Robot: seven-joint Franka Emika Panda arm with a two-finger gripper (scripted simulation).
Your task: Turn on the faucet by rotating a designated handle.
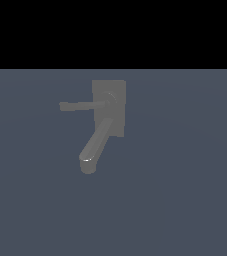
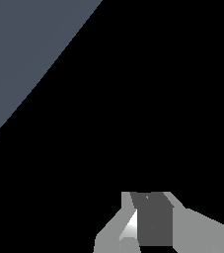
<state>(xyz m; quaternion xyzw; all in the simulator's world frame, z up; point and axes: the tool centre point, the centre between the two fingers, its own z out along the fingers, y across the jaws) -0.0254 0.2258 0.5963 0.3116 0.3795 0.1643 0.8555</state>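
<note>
Exterior view: the faucet [image 1: 107, 120], a plain matte grey fixture, sits on a flat blue-grey floor [image 1: 185, 190], slightly toward the exterior view's left of the picture's centre and just below the black band that fills the upper part of the picture. Its rectangular base block [image 1: 116, 90] forms the upper right portion of the fixture. A round hub [image 1: 110, 98] lies on the upper part of this block. From the hub the handle [image 1: 82, 105], a thin straight grey rod, extends nearly level toward the exterior view's left and ends in a slightly thicker blunt tip [image 1: 64, 106]. The thick rounded spout [image 1: 96, 145] leaves the lower part of the block and runs diagonally down toward the exterior view's left; its rounded end [image 1: 88, 164] carries a small bright highlight. Handle and spout are joined only through the block and are apart along their lengths, the handle lying above the spout. No part of the robot arm appears in this view, and nothing touches the faucet.

Wrist view: the end effector [image 2: 148, 222] appears at the picture's edge as pale grey finger bodies [image 2: 202, 232] flanking a darker grey panel. Whether its jaws are parted or together cannot be told from this view, and nothing is seen between them. Most of the picture is black; a curved patch of the blue-grey floor [image 2: 24, 49] occupies one corner. The faucet does not appear here.
</note>
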